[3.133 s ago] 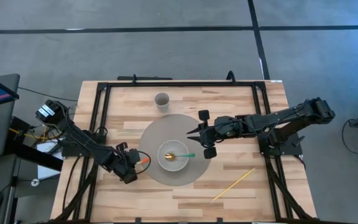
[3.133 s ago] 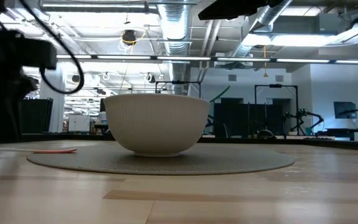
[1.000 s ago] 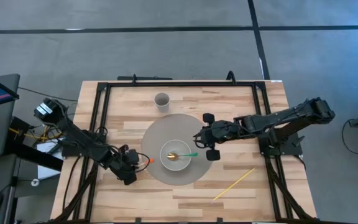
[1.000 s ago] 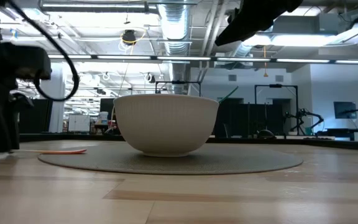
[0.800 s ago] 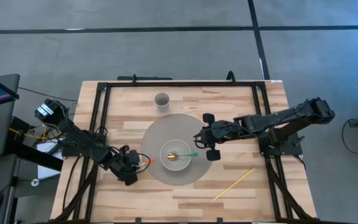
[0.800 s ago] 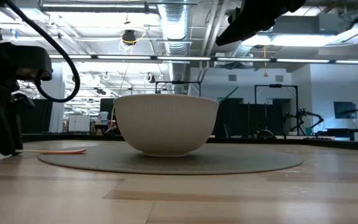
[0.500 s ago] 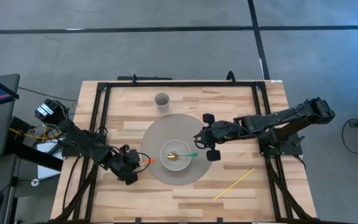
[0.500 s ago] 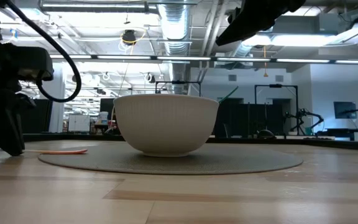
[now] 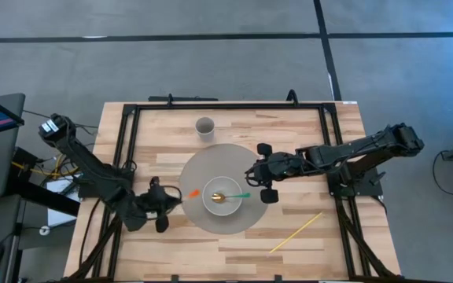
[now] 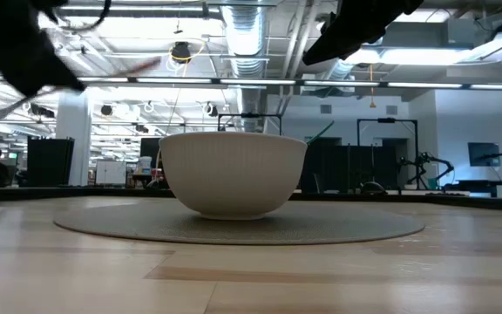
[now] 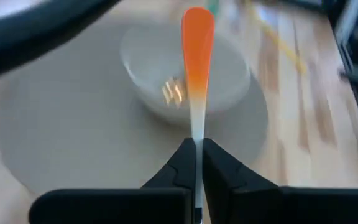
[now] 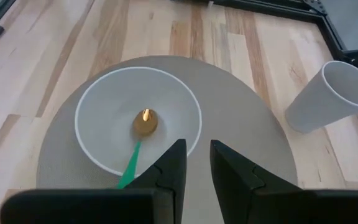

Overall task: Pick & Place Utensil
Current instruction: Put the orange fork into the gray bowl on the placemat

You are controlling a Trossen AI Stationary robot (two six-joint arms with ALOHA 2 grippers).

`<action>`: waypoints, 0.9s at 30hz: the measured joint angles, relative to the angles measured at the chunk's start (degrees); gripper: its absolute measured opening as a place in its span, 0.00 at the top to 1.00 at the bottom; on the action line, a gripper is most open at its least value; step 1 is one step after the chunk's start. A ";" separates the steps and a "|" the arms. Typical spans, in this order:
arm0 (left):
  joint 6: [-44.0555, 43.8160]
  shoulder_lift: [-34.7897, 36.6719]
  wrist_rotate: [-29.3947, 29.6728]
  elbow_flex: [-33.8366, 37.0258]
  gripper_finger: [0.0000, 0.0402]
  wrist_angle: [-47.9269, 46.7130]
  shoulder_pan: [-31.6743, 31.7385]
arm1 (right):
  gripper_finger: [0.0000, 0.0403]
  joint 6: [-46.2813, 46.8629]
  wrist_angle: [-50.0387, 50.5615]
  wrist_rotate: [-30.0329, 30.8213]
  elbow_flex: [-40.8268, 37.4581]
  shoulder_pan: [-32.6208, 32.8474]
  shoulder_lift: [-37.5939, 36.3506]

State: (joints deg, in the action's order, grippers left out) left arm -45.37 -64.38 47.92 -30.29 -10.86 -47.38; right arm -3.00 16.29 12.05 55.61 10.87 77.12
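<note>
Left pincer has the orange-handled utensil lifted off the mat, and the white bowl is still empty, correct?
Not quite. The left pincer is shut on the orange-handled utensil, raised clear of the round grey mat, but the white ribbed bowl is not empty: the right wrist view shows a green-handled spoon with a gold head lying in it. The high view agrees.

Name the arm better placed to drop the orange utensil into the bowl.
Left. Its claw is shut on the orange utensil, pointing at the bowl. The right claw hovers open beside the bowl.
</note>
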 joint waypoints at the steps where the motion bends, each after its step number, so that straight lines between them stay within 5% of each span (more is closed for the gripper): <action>1: 2.19 0.44 4.25 -0.11 0.98 1.97 -0.41 | 0.84 0.06 0.00 0.00 0.00 0.00 0.00; 5: 18.11 0.29 21.10 -0.32 0.98 18.69 -0.02 | 0.84 0.08 0.00 0.00 0.00 0.00 0.00; 8: 29.70 -0.66 24.86 -0.32 0.98 33.78 3.28 | 0.84 0.18 0.00 0.00 0.00 0.00 0.00; 17: 33.13 -12.67 1.21 -0.32 0.97 54.99 19.52 | 0.84 3.53 4.55 0.00 0.02 -0.15 -0.02; 27: 32.67 -30.74 -9.71 -2.46 0.97 72.52 28.70 | 0.84 5.51 7.28 -0.01 0.02 -0.51 0.00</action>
State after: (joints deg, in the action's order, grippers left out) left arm -12.70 -95.11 38.21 -32.75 61.66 -18.67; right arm 2.51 23.57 12.05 55.64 10.36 77.12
